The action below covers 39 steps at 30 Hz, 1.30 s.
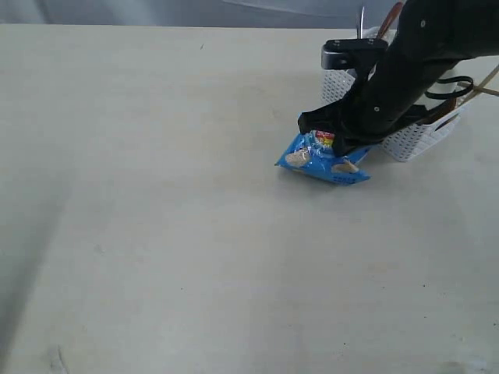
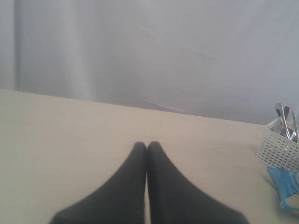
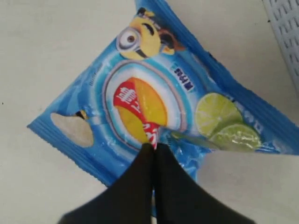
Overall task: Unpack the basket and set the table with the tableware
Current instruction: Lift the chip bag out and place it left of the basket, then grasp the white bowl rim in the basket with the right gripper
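Observation:
The white lattice basket (image 1: 413, 140) stands at the table's (image 1: 156, 195) far right, largely behind my right arm. Steel cutlery handles (image 1: 362, 19), a dark red spoon (image 1: 392, 17) and chopsticks (image 1: 490, 78) stick out of it. In front of the basket, my right gripper (image 1: 331, 144) is shut on a pinched fold in the middle of the blue snack bag (image 1: 323, 162), which is low at the tabletop. The right wrist view shows this grip (image 3: 153, 145) on the bag (image 3: 140, 93). My left gripper (image 2: 146, 143) is shut and empty above bare table, outside the exterior view.
In the left wrist view, the basket (image 2: 275, 149) with its cutlery (image 2: 282, 123) and the bag's corner (image 2: 285, 184) sit far off to the side. A grey curtain backs the table's far edge. Wide pale tabletop stretches left and toward the front.

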### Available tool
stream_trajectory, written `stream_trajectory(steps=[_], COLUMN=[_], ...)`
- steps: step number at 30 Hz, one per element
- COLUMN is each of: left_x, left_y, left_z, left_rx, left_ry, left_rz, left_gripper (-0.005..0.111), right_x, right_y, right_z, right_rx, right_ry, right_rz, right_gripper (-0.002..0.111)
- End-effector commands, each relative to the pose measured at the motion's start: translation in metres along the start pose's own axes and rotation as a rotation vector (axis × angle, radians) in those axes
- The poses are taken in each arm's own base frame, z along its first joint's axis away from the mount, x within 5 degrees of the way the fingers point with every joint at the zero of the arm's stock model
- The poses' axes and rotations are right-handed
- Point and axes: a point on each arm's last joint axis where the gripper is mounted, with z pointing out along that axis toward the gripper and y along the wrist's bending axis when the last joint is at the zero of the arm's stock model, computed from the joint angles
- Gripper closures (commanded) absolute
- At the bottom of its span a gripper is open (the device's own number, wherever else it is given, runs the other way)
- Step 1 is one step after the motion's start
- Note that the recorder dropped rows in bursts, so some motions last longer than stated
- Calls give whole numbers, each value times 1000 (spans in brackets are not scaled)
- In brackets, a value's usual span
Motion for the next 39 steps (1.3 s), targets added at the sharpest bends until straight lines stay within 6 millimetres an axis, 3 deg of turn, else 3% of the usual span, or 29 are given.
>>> stream_trajectory(steps=[1,6,8,17,27,32,39], left_x=[1,1,1,1,1,1,1], left_y=[0,0,0,0,0,0,0], left_z=[0,0,0,0,0,0,0], left_rx=[1,1,1,1,1,1,1], left_ry=[3,3,3,3,3,3,3], left_rz=[15,15,15,15,15,15,15], left_gripper=[107,107,107,107,107,107,107], right_x=[-1,-1,-1,-1,-3,-10,-19], right_y=[-3,-3,-3,0,0,-31,-85], right_z=[2,1,0,-28,-101,-120,-120], right_rx=[14,20,19,9,71,222,295], right_ry=[-7,2,4,-47,-299,-403,-403], right_rz=[-2,12,12,5,-43,64,214], right_gripper=[102,65,56,55,55,55,55])
